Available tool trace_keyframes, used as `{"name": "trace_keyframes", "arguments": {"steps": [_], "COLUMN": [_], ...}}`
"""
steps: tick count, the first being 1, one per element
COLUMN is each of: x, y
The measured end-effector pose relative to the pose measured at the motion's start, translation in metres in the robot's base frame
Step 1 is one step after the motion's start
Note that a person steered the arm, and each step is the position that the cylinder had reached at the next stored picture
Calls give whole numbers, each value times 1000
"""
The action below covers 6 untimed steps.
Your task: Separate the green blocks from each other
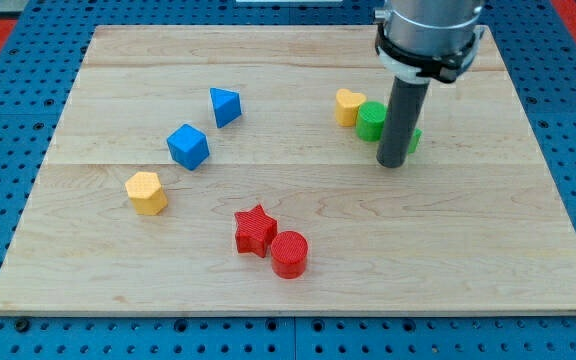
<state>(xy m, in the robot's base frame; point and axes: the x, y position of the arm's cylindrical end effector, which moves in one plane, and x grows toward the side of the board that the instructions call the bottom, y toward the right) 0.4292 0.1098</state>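
Rod, dark and upright, ends in my tip [393, 164] on the counter [288, 270] toward the view's upper right; there is no hand on this arm, so nothing is held. The tip stands between two green blocks — a green cylinder [371, 120] just to its left, and a second green block [414, 139] mostly hidden behind the rod on its right, shape unclear. Touching the cylinder's left side is a yellow heart [348, 105]. Well apart, toward the view's left, sit a blue triangle [225, 105], a blue cube [188, 146] and a yellow hexagon [146, 192]. Near the bottom centre, a red star [255, 230] touches a red cylinder [289, 253].
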Motion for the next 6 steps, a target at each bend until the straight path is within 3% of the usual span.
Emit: {"name": "trace_keyframes", "arguments": {"steps": [1, 2, 3, 4, 5, 6], "x": [-57, -79, -42, -38, -63, -99], "y": [9, 34, 35, 69, 119, 126]}}
